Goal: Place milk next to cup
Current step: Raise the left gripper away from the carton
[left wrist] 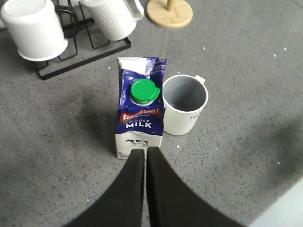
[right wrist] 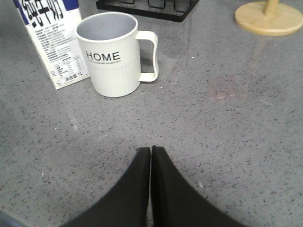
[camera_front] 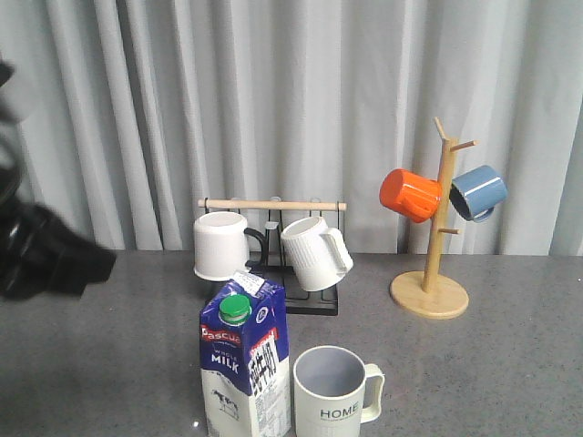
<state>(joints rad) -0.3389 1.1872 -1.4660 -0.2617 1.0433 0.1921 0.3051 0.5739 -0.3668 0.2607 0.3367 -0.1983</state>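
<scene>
The milk carton (camera_front: 244, 360) stands upright at the table's front, dark blue above, white below, with a green cap. The HOME cup (camera_front: 335, 393) stands right beside it on its right, handle to the right. Both show in the left wrist view, the milk (left wrist: 139, 113) and the cup (left wrist: 184, 104), and in the right wrist view, the milk (right wrist: 52, 42) and the cup (right wrist: 111, 53). My left gripper (left wrist: 145, 150) is shut and empty, raised above and in front of the carton. My right gripper (right wrist: 151, 149) is shut and empty, over bare table in front of the cup.
A black rack with a wooden bar (camera_front: 273, 206) holds a plain white mug (camera_front: 221, 246) and a ribbed white mug (camera_front: 314, 252) behind the carton. A wooden mug tree (camera_front: 430, 293) at the back right carries an orange mug (camera_front: 410, 195) and a blue mug (camera_front: 477, 192). Part of my left arm (camera_front: 41, 250) shows at far left.
</scene>
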